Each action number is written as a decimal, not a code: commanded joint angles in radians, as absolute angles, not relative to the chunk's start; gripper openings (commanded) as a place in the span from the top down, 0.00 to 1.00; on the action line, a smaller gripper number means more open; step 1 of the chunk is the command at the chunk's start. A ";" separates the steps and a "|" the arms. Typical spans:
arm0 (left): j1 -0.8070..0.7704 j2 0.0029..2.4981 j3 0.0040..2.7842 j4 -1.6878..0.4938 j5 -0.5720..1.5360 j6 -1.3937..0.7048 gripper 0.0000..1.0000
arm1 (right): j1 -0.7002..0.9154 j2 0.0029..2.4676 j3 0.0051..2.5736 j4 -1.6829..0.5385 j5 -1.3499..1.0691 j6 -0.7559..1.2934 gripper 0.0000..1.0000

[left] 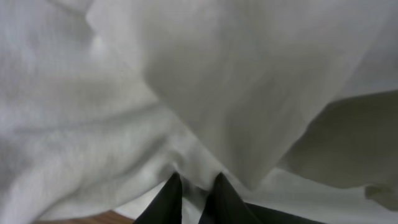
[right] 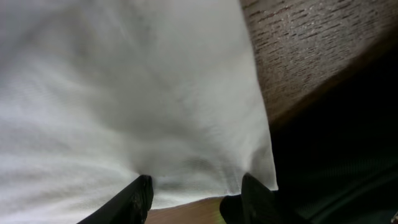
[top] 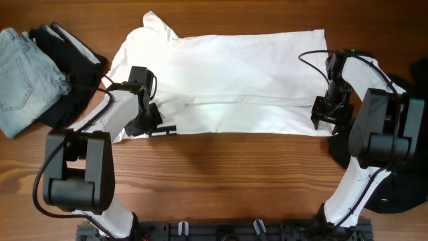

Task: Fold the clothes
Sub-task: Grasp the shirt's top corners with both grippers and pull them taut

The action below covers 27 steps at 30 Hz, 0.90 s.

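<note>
The white T-shirt [top: 227, 73] lies spread across the wooden table, its near part folded over; a strip of its black print [top: 164, 131] shows at the near left edge. My left gripper [top: 148, 123] is at that near left edge, its fingers [left: 198, 190] slightly open at the white cloth [left: 249, 74]. My right gripper [top: 326, 119] sits at the shirt's near right corner, its fingers [right: 196, 193] spread open astride the hem [right: 124, 93], which lies flat on the wood.
A black garment [top: 63, 60] and folded blue jeans [top: 23, 73] lie at the far left. Another dark cloth [top: 408, 181] lies at the right edge, close to my right arm. Bare wood [top: 221, 174] runs along the near side.
</note>
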<state>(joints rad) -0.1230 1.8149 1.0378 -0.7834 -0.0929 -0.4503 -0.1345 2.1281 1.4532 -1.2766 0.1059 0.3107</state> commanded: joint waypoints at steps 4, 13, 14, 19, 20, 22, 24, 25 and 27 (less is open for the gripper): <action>-0.105 1.676 0.962 -0.793 -0.157 -0.476 0.66 | -0.140 2.086 1.459 -1.170 0.055 0.269 0.48; -0.104 1.651 0.962 -0.646 -0.154 -0.476 0.42 | -0.140 1.930 1.413 -0.891 -0.114 -0.029 0.38; -0.104 1.671 0.962 -0.639 -0.154 -0.476 0.41 | -0.140 1.930 1.390 -0.871 -0.122 -0.026 0.38; -0.104 1.796 0.962 -0.641 -0.149 -0.476 0.41 | -0.140 1.932 1.253 -0.810 -0.121 -0.022 0.38; -0.104 1.811 0.962 -0.644 -0.143 -0.477 0.41 | -0.140 1.932 1.230 -0.795 -0.121 -0.019 0.38; -0.104 1.829 0.955 -0.662 -0.143 -0.477 0.41 | -0.140 1.932 1.176 -0.760 -0.120 -0.015 0.38; -0.104 1.829 0.937 -0.678 -0.142 -0.477 0.40 | -0.141 1.932 1.162 -0.793 -0.080 0.047 0.39; -0.104 1.829 0.920 -0.685 -0.139 -0.480 0.41 | -0.142 1.932 1.159 -0.828 -0.032 0.101 0.40; -0.104 1.829 0.888 -0.715 -0.125 -0.480 0.41 | -0.142 1.932 1.157 -0.903 0.047 0.155 0.41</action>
